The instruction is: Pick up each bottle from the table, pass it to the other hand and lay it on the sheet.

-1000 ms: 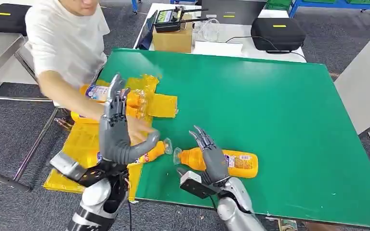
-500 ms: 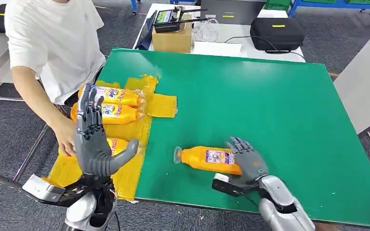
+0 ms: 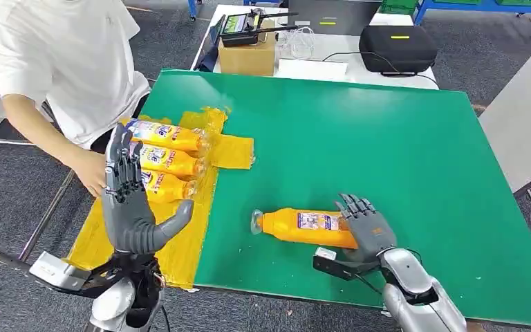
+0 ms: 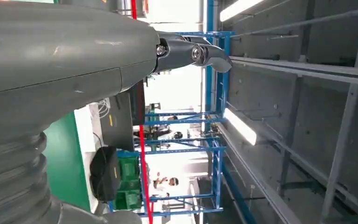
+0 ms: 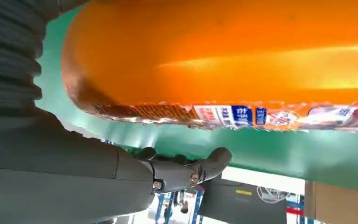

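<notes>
An orange bottle (image 3: 303, 226) lies on its side on the green table (image 3: 359, 131), cap pointing left. My right hand (image 3: 365, 227) rests over its base end with fingers spread; in the right wrist view the bottle (image 5: 223, 56) fills the space by the palm and the thumb (image 5: 186, 170) stays off it. Three more orange bottles (image 3: 169, 160) lie side by side on the yellow sheet (image 3: 180, 242) at the table's left edge. My left hand (image 3: 135, 204) is raised upright above the sheet's near part, open and holding nothing; its thumb (image 4: 74, 60) points into the room.
A person in a white shirt (image 3: 69, 62) sits at the table's left, one hand (image 3: 93, 173) beside the sheet's bottles. Behind the green table are a cardboard box (image 3: 247, 55) and a black case (image 3: 397, 47) on a white table.
The person has pushed the third bottle up against the other two on the sheet. My right hand has settled further onto the bottle's base end.
</notes>
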